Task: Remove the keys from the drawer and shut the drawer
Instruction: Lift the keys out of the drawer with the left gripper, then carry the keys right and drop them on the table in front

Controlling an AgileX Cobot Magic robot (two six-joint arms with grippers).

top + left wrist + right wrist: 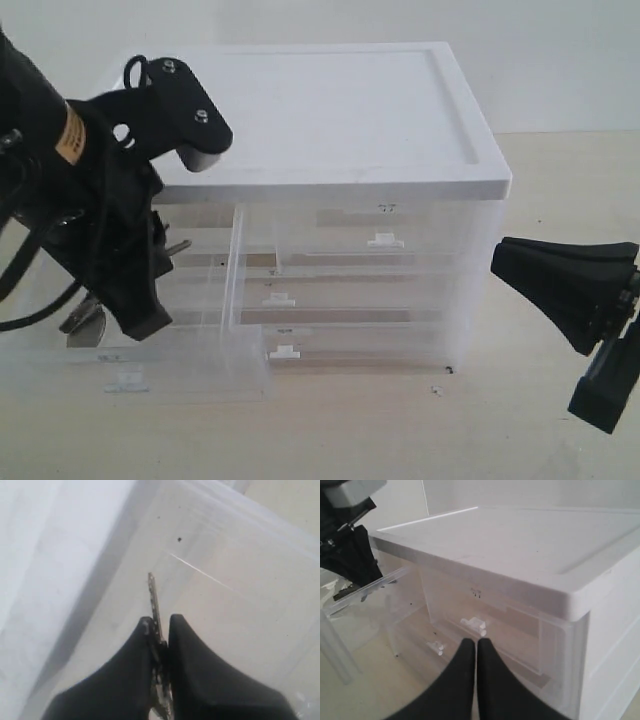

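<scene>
The black left gripper (161, 630) has its jaws pressed together on one blade of the bunch of silver metal keys (152, 595), low inside the pulled-out translucent plastic drawer (200, 378), toward its front edge. The grip looks thin, so I would lift slowly and straight up until the hanging keys pass the drawer's walls. The black right gripper (476, 652), jaws together and empty, hangs beside the right side of the white-topped cabinet (330, 110)
</scene>
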